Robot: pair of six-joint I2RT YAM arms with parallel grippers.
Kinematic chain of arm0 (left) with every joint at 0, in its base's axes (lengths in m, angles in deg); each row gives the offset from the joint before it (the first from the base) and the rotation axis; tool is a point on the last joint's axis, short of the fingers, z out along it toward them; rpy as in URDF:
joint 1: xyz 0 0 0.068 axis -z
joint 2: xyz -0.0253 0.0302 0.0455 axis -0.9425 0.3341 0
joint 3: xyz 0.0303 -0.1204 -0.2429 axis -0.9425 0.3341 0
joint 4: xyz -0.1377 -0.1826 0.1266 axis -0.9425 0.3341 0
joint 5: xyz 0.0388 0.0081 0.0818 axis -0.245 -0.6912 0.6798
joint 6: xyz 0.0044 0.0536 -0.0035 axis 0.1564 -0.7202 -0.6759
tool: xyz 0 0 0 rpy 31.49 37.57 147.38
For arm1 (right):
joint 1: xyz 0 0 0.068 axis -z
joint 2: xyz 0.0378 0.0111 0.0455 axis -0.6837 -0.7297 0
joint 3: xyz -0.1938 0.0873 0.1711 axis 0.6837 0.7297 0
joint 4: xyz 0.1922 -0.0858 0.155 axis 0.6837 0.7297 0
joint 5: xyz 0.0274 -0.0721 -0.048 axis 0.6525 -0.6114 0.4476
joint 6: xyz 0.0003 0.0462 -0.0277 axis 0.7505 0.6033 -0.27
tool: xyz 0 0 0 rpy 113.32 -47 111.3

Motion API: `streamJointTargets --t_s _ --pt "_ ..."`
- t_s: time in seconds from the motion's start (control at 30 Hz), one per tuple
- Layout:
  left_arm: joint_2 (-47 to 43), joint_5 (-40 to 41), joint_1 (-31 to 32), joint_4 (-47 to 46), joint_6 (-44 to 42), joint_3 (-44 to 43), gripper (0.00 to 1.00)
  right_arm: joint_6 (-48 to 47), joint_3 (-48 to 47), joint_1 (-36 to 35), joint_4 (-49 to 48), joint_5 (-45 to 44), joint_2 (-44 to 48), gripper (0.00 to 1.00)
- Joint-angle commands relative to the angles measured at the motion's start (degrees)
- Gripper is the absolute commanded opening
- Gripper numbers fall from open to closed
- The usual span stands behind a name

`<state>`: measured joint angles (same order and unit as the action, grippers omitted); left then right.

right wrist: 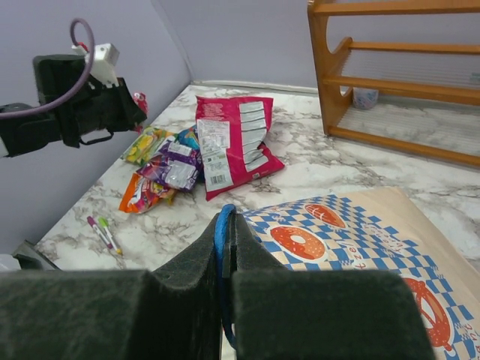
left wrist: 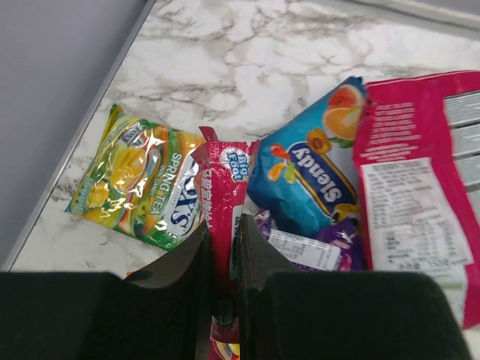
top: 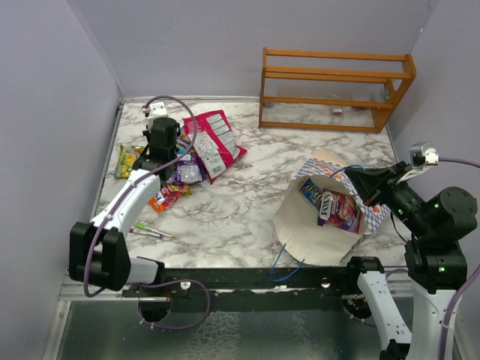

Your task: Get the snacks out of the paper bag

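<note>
The paper bag (top: pixel 319 232) lies on its side at the right, mouth open toward the front, with several snacks (top: pixel 335 208) still inside. My right gripper (top: pixel 354 180) is shut on the bag's blue cord handle (right wrist: pixel 220 244), beside the chequered outside (right wrist: pixel 360 240). My left gripper (top: pixel 161 144) is over the snack pile at the back left and is shut on a narrow red packet (left wrist: pixel 225 187). Around it lie a blue chip bag (left wrist: pixel 307 176), a yellow-green packet (left wrist: pixel 139 184), a purple wrapper (left wrist: pixel 341 240) and the large red-pink packet (top: pixel 217 142).
The orange wooden rack (top: pixel 334 86) stands at the back right. Pink and green pens (top: pixel 154 233) lie near the left front edge. An orange wrapper (top: pixel 161 199) lies at the pile's near side. Grey walls close in the left and back.
</note>
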<state>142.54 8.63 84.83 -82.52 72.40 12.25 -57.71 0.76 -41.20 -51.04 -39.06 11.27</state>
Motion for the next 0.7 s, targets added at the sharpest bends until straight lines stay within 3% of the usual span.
streamJointTargets --t_s 0.0,0.27,0.3,0.43,0.5,0.67 --pt "6.2 -1.4 -4.7 -1.0 1.0 -0.4 0.0 0.0 -2.5 -0.2 1.0 -0.3 0.2 0.02" --pt "6.7 -8.0 -8.1 -2.4 3.9 1.9 0.0 -0.1 -1.1 -0.2 0.5 0.0 0.1 0.02" --pt "6.8 -8.3 -8.5 -2.0 4.4 1.9 0.04 -0.1 -1.0 -0.2 0.4 0.1 0.1 0.02" --pt "7.1 -8.3 -10.4 -1.4 6.6 1.9 0.42 -0.1 -0.8 -0.2 0.3 0.3 0.1 0.02" --pt "6.9 -8.4 -11.0 -1.4 7.3 2.0 0.54 0.0 -0.7 -0.2 0.2 0.5 0.2 0.02" --pt "5.5 -11.0 -11.0 -2.5 7.5 2.7 0.64 0.1 -0.6 -0.2 0.5 0.5 0.7 0.02"
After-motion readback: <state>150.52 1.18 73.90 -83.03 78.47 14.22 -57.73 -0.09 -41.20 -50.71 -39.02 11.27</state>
